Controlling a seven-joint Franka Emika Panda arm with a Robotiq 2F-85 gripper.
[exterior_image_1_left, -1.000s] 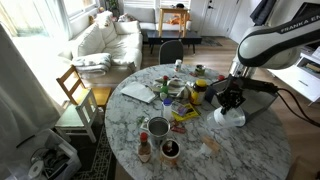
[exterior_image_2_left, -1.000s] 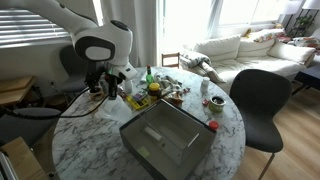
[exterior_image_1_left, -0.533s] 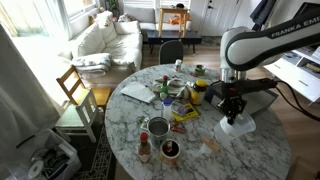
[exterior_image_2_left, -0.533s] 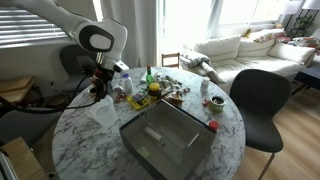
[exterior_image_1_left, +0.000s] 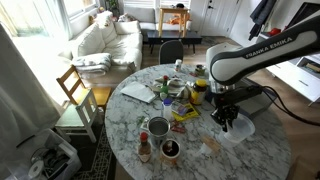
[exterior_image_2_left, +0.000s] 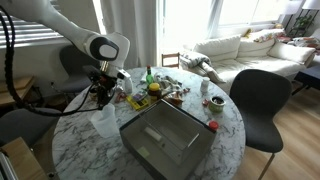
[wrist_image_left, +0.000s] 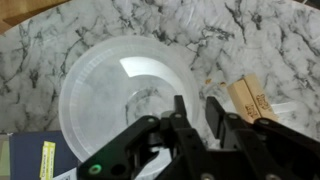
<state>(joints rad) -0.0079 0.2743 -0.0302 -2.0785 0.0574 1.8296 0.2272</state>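
A white robot arm (exterior_image_1_left: 255, 58) is reaching down over a round marble table (exterior_image_1_left: 255, 158). Its gripper (exterior_image_1_left: 228, 121) is hanging right over a clear plastic bowl (exterior_image_1_left: 243, 129) near the table's edge. Bottles (exterior_image_1_left: 144, 150), cups (exterior_image_1_left: 158, 127) and a yellow packet (exterior_image_1_left: 183, 115) are crowding the middle, and a wooden chair (exterior_image_1_left: 75, 90) is standing alongside.

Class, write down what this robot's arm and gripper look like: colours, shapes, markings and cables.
The white arm is built of rounded, glossy segments with dark joints, and white FRANKA EMIKA lettering runs along one link. The black two-fingered gripper has angular linkages and flat fingers, with a small green dot on its body. Black cables loop beside the arm.
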